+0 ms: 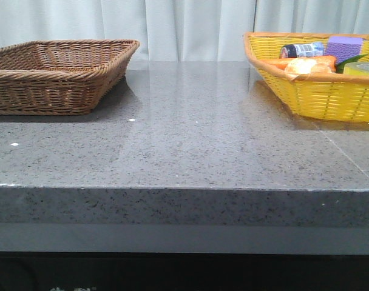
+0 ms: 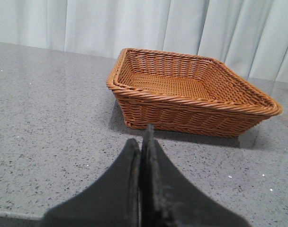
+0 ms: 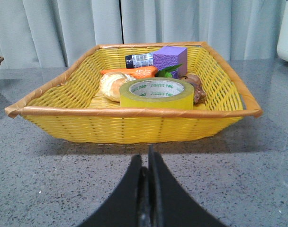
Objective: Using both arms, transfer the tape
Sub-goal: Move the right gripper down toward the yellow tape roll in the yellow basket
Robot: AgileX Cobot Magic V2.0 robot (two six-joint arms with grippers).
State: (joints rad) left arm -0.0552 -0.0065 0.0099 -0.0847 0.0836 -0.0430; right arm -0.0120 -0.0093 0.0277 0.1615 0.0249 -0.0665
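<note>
Lying in yellow basket [image 3: 134, 125] | tape [image 3: 156, 93] | green core print unreadable

Grey speckled stone table [image 1: 190, 139], curtain behind. Brown woven basket [image 1: 57, 76] stood at far left. Yellow woven basket [image 1: 318, 91] stood at far right, holding a purple block [image 1: 344, 46], a dark bottle [image 1: 301, 50] and orange items [image 1: 309, 63].

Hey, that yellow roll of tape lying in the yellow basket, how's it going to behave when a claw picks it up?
The tape lies flat on its side, so it probably won't roll where it sits. Its thick wound ring looks stiff, likely keeping its shape under a squeeze. The glossy outer wrap may be slippery, and crowded items beside it in the yellow basket could get nudged.
</note>
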